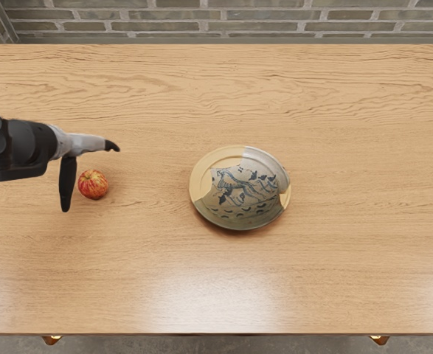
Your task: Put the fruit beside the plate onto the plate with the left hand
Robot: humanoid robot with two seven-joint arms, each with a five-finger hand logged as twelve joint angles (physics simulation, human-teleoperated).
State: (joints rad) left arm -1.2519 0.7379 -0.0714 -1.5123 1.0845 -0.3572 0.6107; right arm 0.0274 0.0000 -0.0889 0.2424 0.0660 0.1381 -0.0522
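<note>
A small red and yellow apple [93, 184] lies on the wooden table, well to the left of the plate [201, 177]. The plate is cream-rimmed with a blue painted figure, and nothing lies on it. My left hand [83, 166] comes in from the left edge and hovers just beside the apple on its left and above it. Its fingers are spread: one points right over the apple, another [67, 184] hangs down at the apple's left. They hold nothing. The right arm does not show.
The wooden table [216, 295] fills the view, with a brick wall [216, 18] behind its far edge. Bare wood stretches between the apple and the plate.
</note>
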